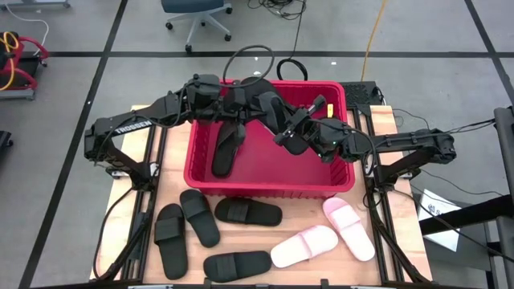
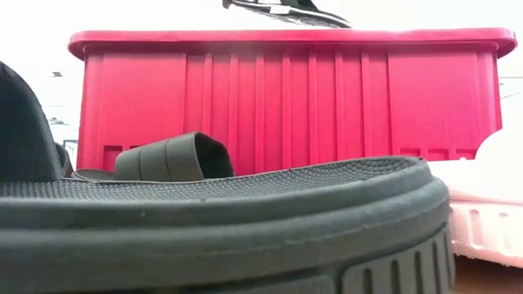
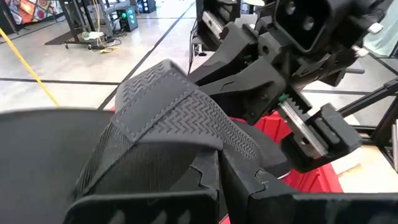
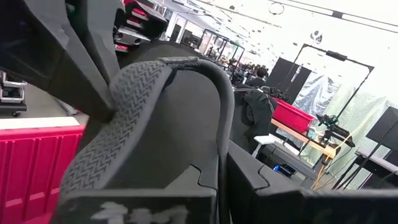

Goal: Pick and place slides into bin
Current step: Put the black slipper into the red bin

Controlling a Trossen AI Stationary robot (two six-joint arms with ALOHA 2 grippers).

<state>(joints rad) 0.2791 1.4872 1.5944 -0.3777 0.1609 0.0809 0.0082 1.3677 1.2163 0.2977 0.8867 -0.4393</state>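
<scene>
Both grippers meet over the red bin point(image 1: 241, 186), upper centre of the high view. Left gripper point(image 1: 255, 103) and right gripper point(image 1: 283, 128) are each clamped on one black slide point(image 1: 269, 108) held above the bin.

Even overhead light, washed-out white background in low view, near black slide point(image 2: 221, 220) blurred

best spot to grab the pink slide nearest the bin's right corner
Take the pink slide by its wide strap, coming straight down from above with the right gripper. It lies flat and sole-down on the table, angled away from the bin, so the strap is the only raised part to pinch. The other pink slide is close beside it, so a side approach looks cramped.
</scene>
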